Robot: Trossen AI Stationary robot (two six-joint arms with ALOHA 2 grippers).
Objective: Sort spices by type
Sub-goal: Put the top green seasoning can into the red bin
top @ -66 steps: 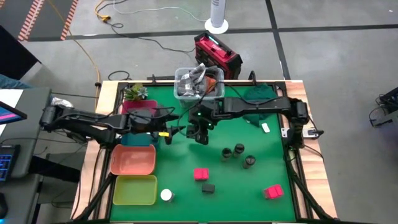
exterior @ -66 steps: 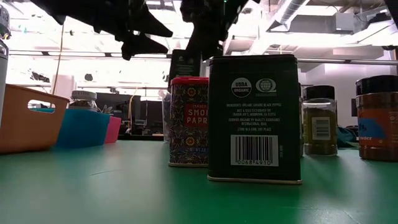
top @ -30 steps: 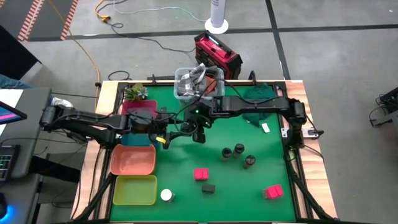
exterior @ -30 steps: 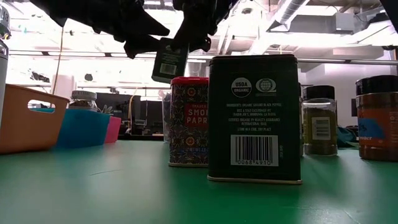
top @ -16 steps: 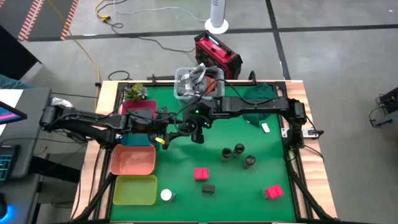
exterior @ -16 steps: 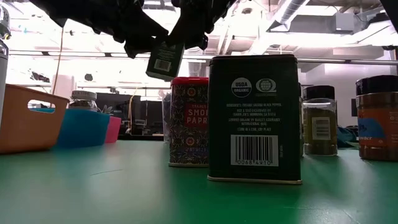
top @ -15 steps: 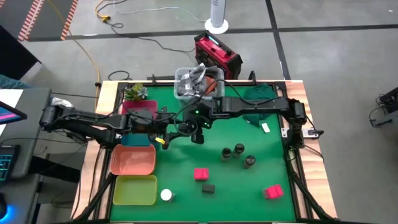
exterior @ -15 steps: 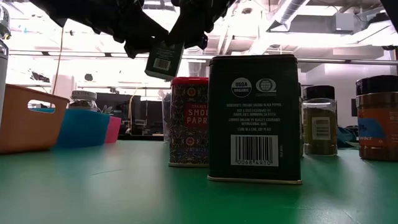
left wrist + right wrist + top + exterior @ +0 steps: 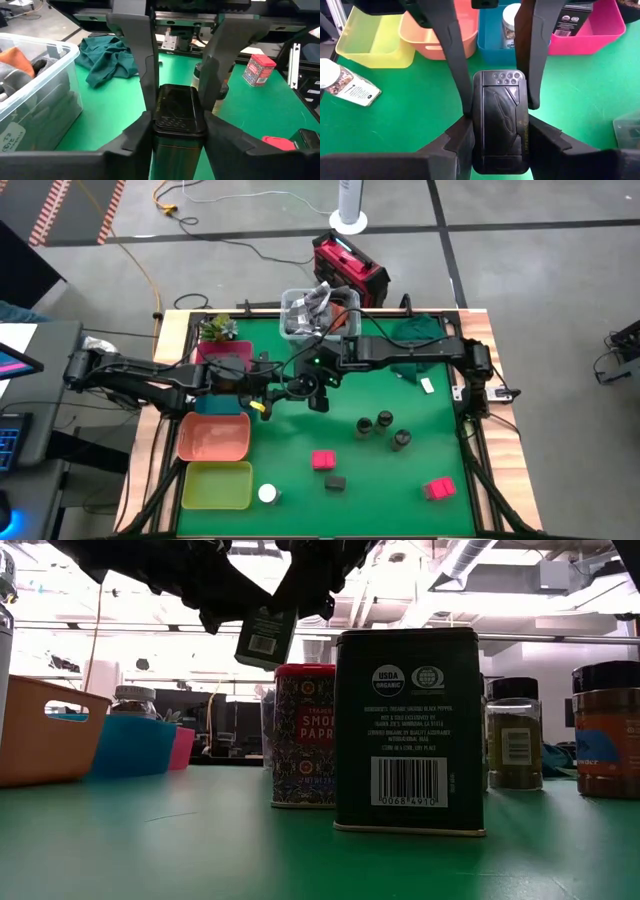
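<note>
At the table's left edge stand four trays: a yellow tray (image 9: 216, 485) nearest, then an orange tray (image 9: 213, 437), a blue tray (image 9: 222, 406) and a pink tray (image 9: 222, 352) farthest. Above the table's middle, the left gripper (image 9: 272, 397) and the right gripper (image 9: 312, 388) meet, both clamped on one black box (image 9: 264, 637) held in the air, tilted. The left wrist view shows that box (image 9: 178, 111) pressed between its fingers (image 9: 139, 55); the right wrist view shows the same. Nearer, a white-topped jar (image 9: 267, 493) lies on the mat, then a red box (image 9: 323, 460), another black box (image 9: 335, 481), three dark jars (image 9: 383, 425) and a second red box (image 9: 439, 488) on the right.
</note>
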